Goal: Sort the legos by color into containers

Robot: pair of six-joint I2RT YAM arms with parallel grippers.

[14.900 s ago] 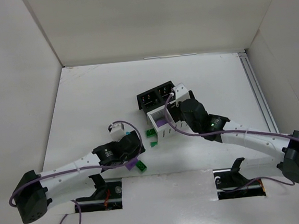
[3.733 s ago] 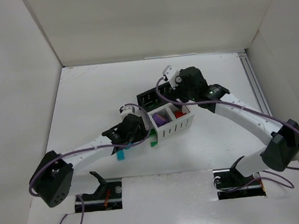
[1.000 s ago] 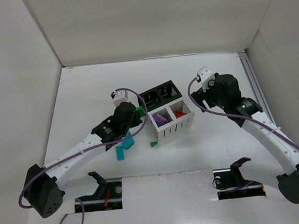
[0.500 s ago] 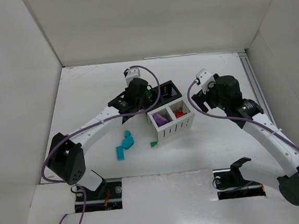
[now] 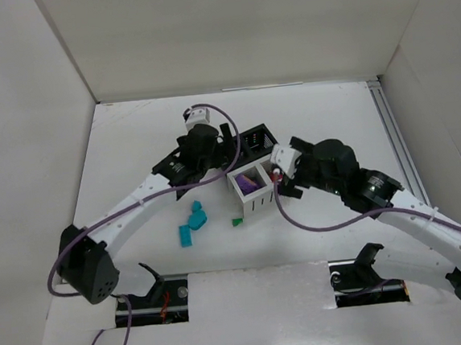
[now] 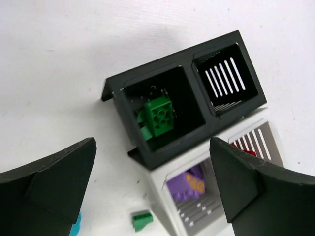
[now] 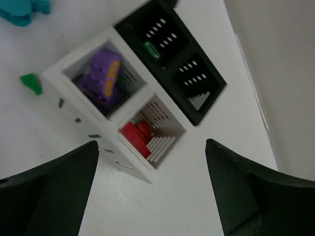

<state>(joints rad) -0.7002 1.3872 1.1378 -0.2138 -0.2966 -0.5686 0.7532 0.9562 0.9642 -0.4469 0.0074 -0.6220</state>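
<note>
Left gripper [image 6: 152,142] spread wide, gripping nothing, over the slotted black bin [image 6: 189,73]; a studded green brick [image 6: 158,117] sits in one cell. Right gripper [image 7: 151,145] likewise spread above the white bin [image 7: 74,105]: purple brick [image 7: 104,76] and red brick [image 7: 135,137] in separate cells. Teal bricks [image 5: 193,222] and a small green wedge [image 6: 141,220] lie loose on the table [image 5: 131,149].

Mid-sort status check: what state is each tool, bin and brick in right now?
Left tool: open, nothing held, over the black bin.
Right tool: open, nothing held, over the white bin.
Black bin: green brick in one cell, nothing visible in the other.
White bin: purple bricks in one cell, red bricks in the other.
Teal bricks: loose on the table.
Small green brick: loose beside the white bin.
</note>
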